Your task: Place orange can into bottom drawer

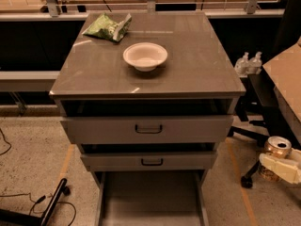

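Note:
The orange can (274,155) is at the lower right, upright, with its silver top showing. My gripper (277,166) is shut on the can, its pale fingers (278,167) wrapped across the can's body, to the right of the cabinet and above the floor. The bottom drawer (150,197) is pulled out at the bottom centre, a flat grey tray with side rails, and nothing shows in it. The can is to the right of the drawer, at about its height.
The grey cabinet top (197,65) carries a white bowl (145,56) and a green chip bag (109,27). Two upper drawers with black handles (148,128) stand slightly open. An office chair base (251,131) and a tabletop (287,79) are at the right. Cables (28,204) lie on the floor at left.

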Robot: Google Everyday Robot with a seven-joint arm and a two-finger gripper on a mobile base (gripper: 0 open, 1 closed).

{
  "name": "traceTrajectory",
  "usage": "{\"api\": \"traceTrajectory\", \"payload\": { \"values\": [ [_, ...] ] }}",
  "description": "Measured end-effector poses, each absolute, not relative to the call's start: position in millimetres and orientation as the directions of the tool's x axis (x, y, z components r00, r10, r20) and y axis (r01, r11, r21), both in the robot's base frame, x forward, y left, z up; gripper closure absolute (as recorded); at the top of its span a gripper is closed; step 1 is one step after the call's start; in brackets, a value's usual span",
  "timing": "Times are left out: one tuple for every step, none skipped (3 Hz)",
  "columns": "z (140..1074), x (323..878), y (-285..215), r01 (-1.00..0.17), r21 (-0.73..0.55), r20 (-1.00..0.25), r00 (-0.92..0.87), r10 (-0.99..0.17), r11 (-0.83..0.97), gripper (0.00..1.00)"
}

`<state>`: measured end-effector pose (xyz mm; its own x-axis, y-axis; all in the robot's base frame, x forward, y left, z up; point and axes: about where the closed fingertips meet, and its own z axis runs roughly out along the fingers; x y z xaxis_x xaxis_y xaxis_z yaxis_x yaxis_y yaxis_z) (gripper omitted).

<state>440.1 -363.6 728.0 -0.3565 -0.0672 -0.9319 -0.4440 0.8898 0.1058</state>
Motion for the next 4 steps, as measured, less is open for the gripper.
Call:
{"api": "traceTrajectory", "payload": {
  "values": [
    [686,425,-367,-0.511,0.085,-0.917,-0.376,-0.133,0.855,1.00],
    [644,409,-359,-0.561,0.106,-0.906,-0.395,-0.153,0.821,1.00],
    [613,392,-349,-0.599,0.145,-0.902,-0.407,-0.143,0.788,1.00],
    [614,392,-348,-0.598,0.139,-0.903,-0.403,-0.147,0.789,1.00]
  ]
}}
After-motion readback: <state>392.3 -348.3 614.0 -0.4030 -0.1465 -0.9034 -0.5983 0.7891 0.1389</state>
